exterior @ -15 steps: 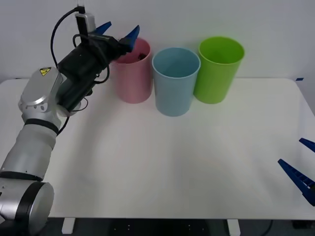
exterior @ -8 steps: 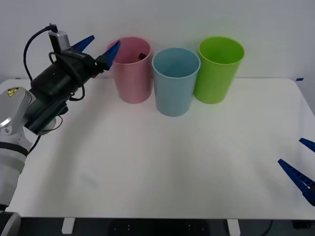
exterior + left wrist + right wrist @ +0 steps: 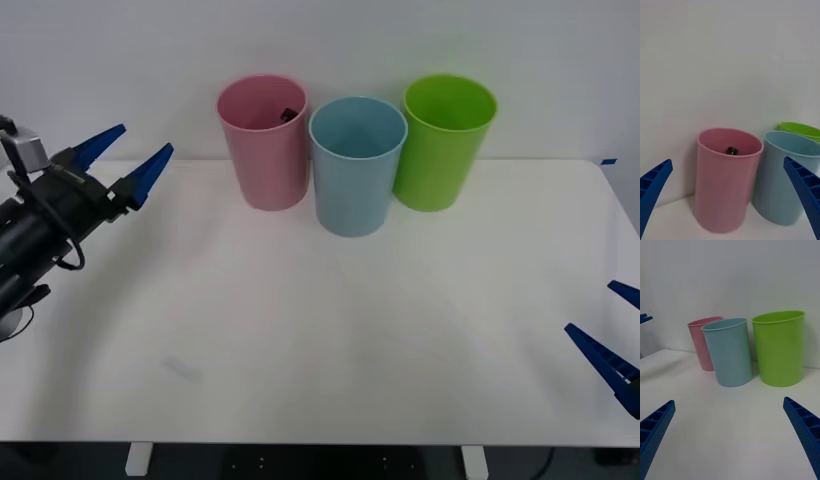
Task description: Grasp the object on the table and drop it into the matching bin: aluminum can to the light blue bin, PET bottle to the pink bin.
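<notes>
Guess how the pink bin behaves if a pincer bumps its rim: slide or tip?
The pink bin is tall, tapered to a narrower base, so a rim-height push likely tips it. It looks like thin plastic, probably light; the bottle inside adds little ballast. The light blue bin alongside might catch it.

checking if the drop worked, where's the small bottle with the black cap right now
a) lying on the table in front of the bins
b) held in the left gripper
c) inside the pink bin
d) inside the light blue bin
c: the bottle's black cap shows just inside the rim of the pink bin, while the left gripper is open and holds nothing, out to the left of the bins.
</notes>
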Available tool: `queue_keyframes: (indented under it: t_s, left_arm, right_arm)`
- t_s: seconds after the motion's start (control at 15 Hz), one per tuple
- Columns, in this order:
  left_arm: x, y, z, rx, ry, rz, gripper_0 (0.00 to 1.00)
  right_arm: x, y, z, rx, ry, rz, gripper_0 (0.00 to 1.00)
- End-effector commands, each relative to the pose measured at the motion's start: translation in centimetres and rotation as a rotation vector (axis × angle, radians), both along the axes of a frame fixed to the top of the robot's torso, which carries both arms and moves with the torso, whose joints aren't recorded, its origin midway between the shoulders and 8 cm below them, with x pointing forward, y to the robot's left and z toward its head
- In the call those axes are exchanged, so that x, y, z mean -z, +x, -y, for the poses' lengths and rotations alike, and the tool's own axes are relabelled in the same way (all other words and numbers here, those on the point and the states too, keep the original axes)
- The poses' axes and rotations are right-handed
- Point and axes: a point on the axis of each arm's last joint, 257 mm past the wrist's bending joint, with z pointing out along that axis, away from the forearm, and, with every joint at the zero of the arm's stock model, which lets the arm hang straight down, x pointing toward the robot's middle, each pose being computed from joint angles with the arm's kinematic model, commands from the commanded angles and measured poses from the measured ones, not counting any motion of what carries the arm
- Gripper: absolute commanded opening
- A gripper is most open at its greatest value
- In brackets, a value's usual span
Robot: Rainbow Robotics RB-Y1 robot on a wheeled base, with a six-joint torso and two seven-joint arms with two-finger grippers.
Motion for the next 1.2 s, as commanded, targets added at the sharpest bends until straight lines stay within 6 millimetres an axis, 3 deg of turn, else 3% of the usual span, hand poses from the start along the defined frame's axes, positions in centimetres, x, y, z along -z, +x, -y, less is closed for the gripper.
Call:
queue_keyframes:
  t_s: [0.07, 0.27, 0.53, 0.87, 1.2]
  left_arm:
    - [1.2, -2.9, -3.0, -0.012, 0.024, 0.006, 1.00]
    - [2.5, -5.8, -5.7, -0.022, 0.052, 0.011, 1.00]
    - [5.6, -10.4, -9.3, -0.056, 0.165, 0.007, 1.00]
    - [8.4, -15.1, -11.0, -0.047, 0.218, -0.029, 1.00]
    - [10.5, -18.5, -11.8, -0.027, 0.230, -0.085, 1.00]
  right_arm:
    - [0.0, 0.0, 0.0, 0.000, 0.000, 0.000, 1.00]
    - [0.0, 0.0, 0.0, 0.000, 0.000, 0.000, 1.00]
    - [0.0, 0.0, 0.0, 0.000, 0.000, 0.000, 1.00]
    - [0.0, 0.0, 0.0, 0.000, 0.000, 0.000, 1.00]
    - [0.0, 0.0, 0.0, 0.000, 0.000, 0.000, 1.00]
